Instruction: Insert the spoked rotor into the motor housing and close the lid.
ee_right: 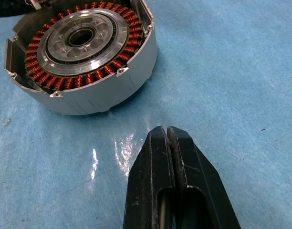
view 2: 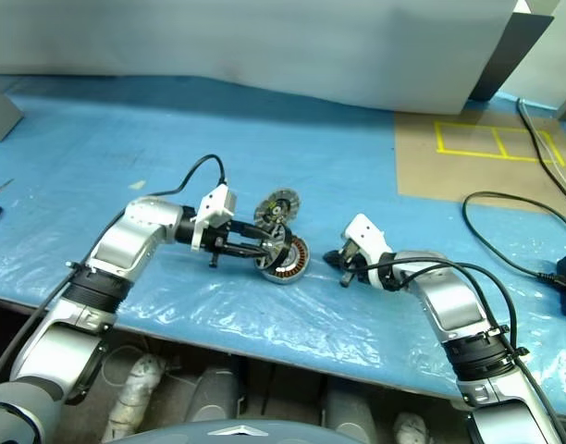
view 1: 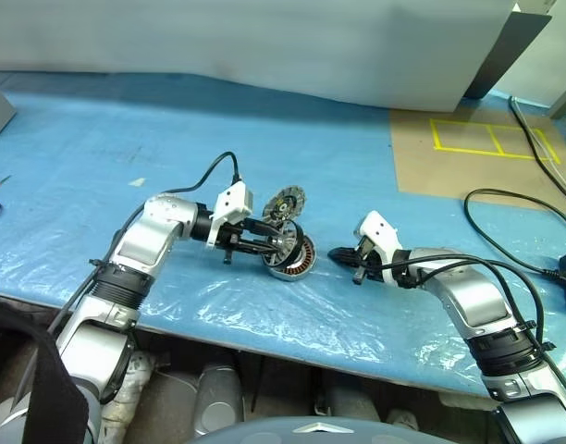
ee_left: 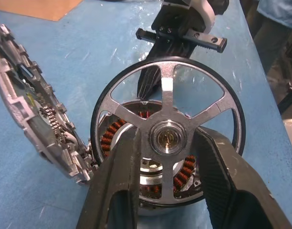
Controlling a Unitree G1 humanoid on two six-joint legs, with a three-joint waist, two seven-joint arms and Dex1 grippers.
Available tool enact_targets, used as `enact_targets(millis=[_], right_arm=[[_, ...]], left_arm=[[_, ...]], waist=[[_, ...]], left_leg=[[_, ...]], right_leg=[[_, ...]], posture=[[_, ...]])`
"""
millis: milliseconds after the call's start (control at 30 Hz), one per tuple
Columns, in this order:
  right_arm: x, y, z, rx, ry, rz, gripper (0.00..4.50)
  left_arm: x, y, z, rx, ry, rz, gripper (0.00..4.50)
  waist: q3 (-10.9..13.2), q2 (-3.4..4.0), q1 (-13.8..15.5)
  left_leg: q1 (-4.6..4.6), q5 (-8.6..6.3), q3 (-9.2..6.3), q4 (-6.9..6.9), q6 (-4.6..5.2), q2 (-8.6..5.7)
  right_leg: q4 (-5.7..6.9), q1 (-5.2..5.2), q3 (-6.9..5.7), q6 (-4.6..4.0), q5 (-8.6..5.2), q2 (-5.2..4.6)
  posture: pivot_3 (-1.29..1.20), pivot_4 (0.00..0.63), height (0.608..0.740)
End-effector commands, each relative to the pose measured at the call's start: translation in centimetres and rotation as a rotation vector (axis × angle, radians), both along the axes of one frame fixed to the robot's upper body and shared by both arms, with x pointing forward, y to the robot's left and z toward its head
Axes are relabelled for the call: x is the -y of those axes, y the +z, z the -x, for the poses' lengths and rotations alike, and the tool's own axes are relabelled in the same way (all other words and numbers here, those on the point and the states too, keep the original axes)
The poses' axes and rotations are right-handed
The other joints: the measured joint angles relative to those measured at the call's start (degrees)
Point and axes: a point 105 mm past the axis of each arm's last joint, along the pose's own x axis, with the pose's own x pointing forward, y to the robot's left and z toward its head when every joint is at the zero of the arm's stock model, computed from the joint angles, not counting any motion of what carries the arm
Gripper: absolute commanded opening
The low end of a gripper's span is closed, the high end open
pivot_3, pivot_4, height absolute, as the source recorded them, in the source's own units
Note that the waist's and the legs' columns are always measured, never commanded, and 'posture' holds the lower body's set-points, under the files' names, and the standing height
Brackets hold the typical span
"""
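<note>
So the left gripper (ee_left: 167,157) has its two black fingers clamped either side of the hub of the spoked rotor (ee_left: 167,95), holding that little silver wheel upright on edge, right up against the motor housing (view 1: 294,258). In the left wrist view you can see the copper windings straight through the open spokes, so the wheel sits in front of the cup's mouth; I can't tell if it's actually seated in there. The housing rests on the blue plastic sheet (view 1: 126,139) covering the table, roughly in the middle between the two arms. The lid (view 1: 284,202) stands tilted on its ribbed rim just on the far side of the housing, leaning close to it. The right gripper (ee_right: 167,138) is pressed fully together with nothing in it, low over the sheet a bit to the right of the housing and not touching it.
</note>
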Motion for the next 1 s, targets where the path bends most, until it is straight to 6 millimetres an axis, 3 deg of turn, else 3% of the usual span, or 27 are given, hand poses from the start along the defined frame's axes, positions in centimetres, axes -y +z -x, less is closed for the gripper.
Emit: enact_targets(millis=[33,233,700,833,967,1000], right_arm=[[-0.2,0.8,-0.2,0.04,0.006,-0.012,0.0],[-0.1,0.8,-0.1,0.041,-0.003,-0.014,0.0],[-0.2,0.5,-0.2,0.043,-0.012,-0.012,0.0],[-0.2,0.5,-0.2,0.044,-0.015,-0.011,0.0],[0.0,0.4,-0.2,0.043,-0.018,-0.007,0.0],[-0.1,0.4,-0.3,0.043,-0.019,-0.007,0.0]], left_arm=[[0.2,-0.3,0.4,0.046,-0.034,-0.04,1.57],[-0.1,-0.9,-0.2,0.076,-0.016,-0.101,1.57],[-0.3,0.2,-1.2,0.137,-0.01,-0.142,1.57],[-0.4,0.3,-1.5,0.155,-0.006,-0.151,2.55],[-0.1,0.2,-2.1,0.182,0.022,-0.158,3.95],[-0.1,0.2,-2.0,0.188,0.019,-0.156,3.95]], waist=[[0.0,0.0,0.0],[0.0,0.02,0.0],[0.0,0.02,-0.1],[0.0,0.02,-0.1],[0.0,0.02,0.0],[0.0,0.02,0.0]], left_leg=[[0.0,0.0,0.0,0.0,0.0,0.0],[0.09,0.0,0.0,0.01,0.0,0.0],[0.15,0.0,0.0,0.04,0.0,0.02],[0.14,0.0,0.0,0.04,0.0,0.01],[0.13,0.0,0.0,0.05,0.0,0.0],[0.13,0.0,0.0,0.05,0.0,0.01]], right_leg=[[0.0,0.0,0.0,0.0,0.0,0.0],[0.01,0.08,0.0,0.0,0.0,0.0],[0.0,0.13,0.02,0.0,0.0,0.01],[0.0,0.13,0.03,0.0,0.0,0.01],[0.0,0.13,0.03,0.0,0.0,0.0],[0.0,0.13,0.03,0.0,0.0,0.0]], posture=[[0.0,0.15,0.74],[0.0,0.15,0.74],[0.0,0.15,0.74],[0.0,0.15,0.74],[0.0,0.15,0.74],[0.0,0.15,0.74]])
